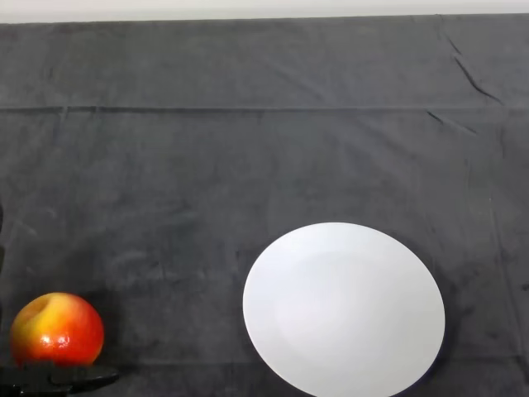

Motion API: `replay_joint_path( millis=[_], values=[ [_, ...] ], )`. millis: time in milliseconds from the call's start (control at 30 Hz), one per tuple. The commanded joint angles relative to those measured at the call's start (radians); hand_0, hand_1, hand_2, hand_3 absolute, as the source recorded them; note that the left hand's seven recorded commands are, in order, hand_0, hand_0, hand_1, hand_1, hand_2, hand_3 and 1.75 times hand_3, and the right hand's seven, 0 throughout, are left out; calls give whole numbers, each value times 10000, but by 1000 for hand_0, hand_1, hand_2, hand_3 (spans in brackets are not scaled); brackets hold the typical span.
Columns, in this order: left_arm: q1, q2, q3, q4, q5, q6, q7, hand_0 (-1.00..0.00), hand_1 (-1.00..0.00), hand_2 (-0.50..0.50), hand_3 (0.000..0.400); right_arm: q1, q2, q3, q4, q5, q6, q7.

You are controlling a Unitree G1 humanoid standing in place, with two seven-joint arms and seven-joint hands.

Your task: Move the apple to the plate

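Observation:
A red and yellow apple [56,328] sits on the dark cloth at the lower left of the head view. An empty white plate [344,308] lies to its right, lower middle, well apart from the apple. Only a thin black part of my left hand [59,378] shows at the bottom left edge. It is just in front of the apple, at its near side. The rest of the hand and the arm are out of the view.
The dark cloth [264,165] covers the whole table, with a crease line across the far part and a few wrinkles at the far right. The table's far edge runs along the top.

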Motion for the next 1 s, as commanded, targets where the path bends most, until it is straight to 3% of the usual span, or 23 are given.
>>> replay_joint_path(
  millis=[33, 267, 300, 333, 367, 400, 433, 833, 1000],
  values=[
    [8, 209, -150, 423, 386, 175, -94, 0, 0, 0, 0, 396, -23, -90, -345, 306, 15, -74],
    [-58, 314, -421, 552, 858, 550, -284, -16, 0, -8, 6, 397, -23, -89, -348, 307, 15, -75],
    [-65, 337, -436, 555, 904, 598, -317, -153, 0, -76, 61, 397, -23, -89, -348, 307, 15, -75],
    [-73, 366, -448, 546, 959, 661, -359, -812, 0, -406, 325, 397, -23, -89, -348, 307, 15, -75],
    [-81, 397, -454, 525, 1013, 730, -400, -1000, -475, -263, 400, 397, -23, -89, -348, 307, 15, -75],
    [-89, 425, -455, 498, 1060, 793, -435, -1000, -780, -110, 400, 397, -23, -88, -348, 307, 15, -75],
    [-92, 455, -457, 457, 1120, 864, -470, -1000, -1000, 0, 400, 397, -23, -88, -348, 307, 15, -75],
    [-131, 597, -519, -127, 1870, 1441, -597, -1000, -1000, 0, 400, 394, -27, -89, -340, 309, 17, -74],
    [-374, 596, -484, -917, 2131, 2145, -852, -1000, -1000, 0, 400, 392, -31, -90, -334, 310, 17, -72]
  ],
)
